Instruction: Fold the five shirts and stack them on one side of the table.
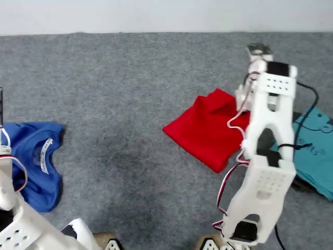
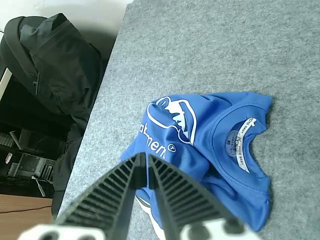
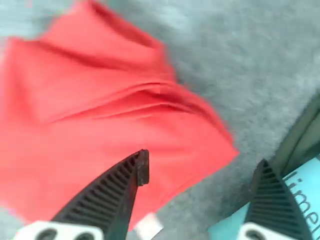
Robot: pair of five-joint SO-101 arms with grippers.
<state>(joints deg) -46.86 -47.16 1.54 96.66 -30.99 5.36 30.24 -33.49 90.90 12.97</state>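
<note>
Red shirt (image 1: 205, 133) lies crumpled at three o'clock on the bench (image 1: 130, 94), right end effector (image 3: 202, 165) spread wide above it. It should probably pinch one hem low, then drag flat. Left end effector (image 2: 146, 160), clenched empty, hangs over the blue shirt (image 2: 215, 145) at nine o'clock.

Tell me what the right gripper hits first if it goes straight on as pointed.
Most likely the red shirt: the right gripper, jaws open, points at its corner nearest the teal shirt. Gray table lies just past that corner; depth unclear.
</note>
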